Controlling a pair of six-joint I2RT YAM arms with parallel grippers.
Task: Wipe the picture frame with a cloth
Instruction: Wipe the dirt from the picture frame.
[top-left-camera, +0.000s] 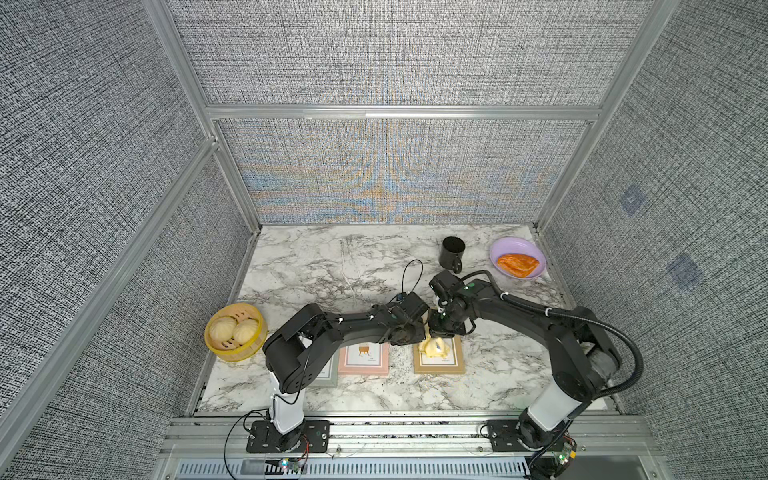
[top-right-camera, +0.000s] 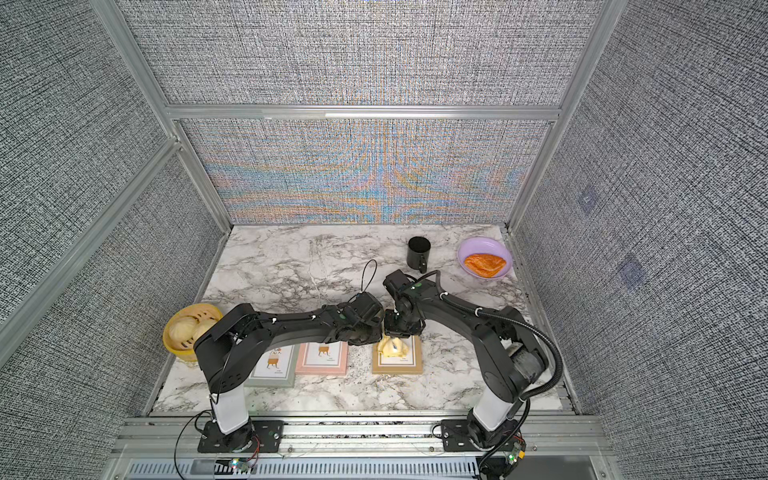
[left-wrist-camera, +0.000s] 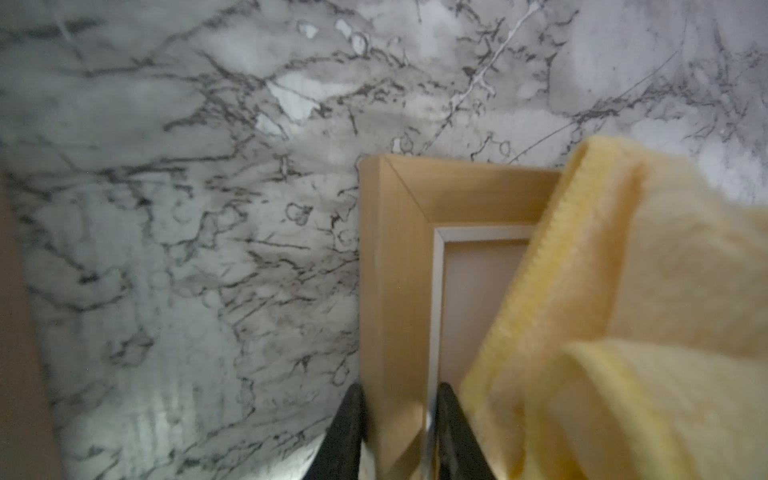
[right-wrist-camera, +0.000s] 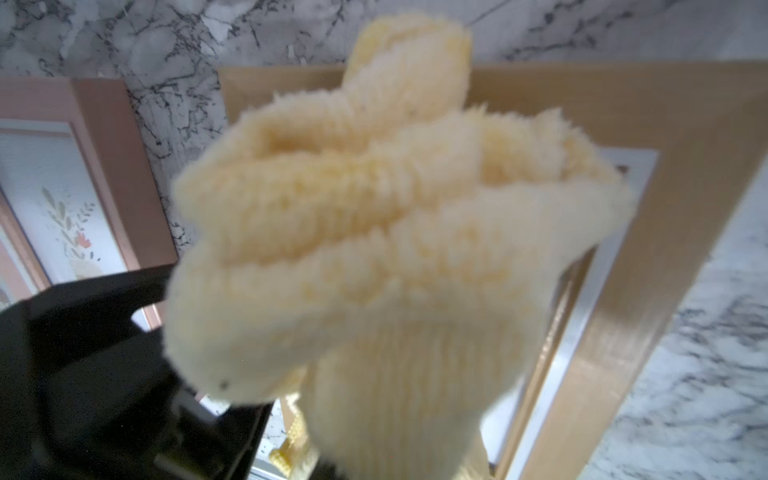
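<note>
the tan picture frame lay flat near the front edge of the marble desk, a bit right of the middle. the right gripper was pinched tight on the pale-yellow cloth. the bunched cloth hung from it onto the back half of that frame.

the left gripper squeezed the frame's side edge, the one facing the pink picture frame, between its two fingers. the two grippers were just beside each other.

a strip of marble about half a frame wide lay between the tan and pink frames. a grey picture frame lay partly under the left arm.

the black mug and purple bowl stood near the back right corner. the bamboo steamer stood at the left edge. wide open marble lay in the middle and toward the back left corner.
</note>
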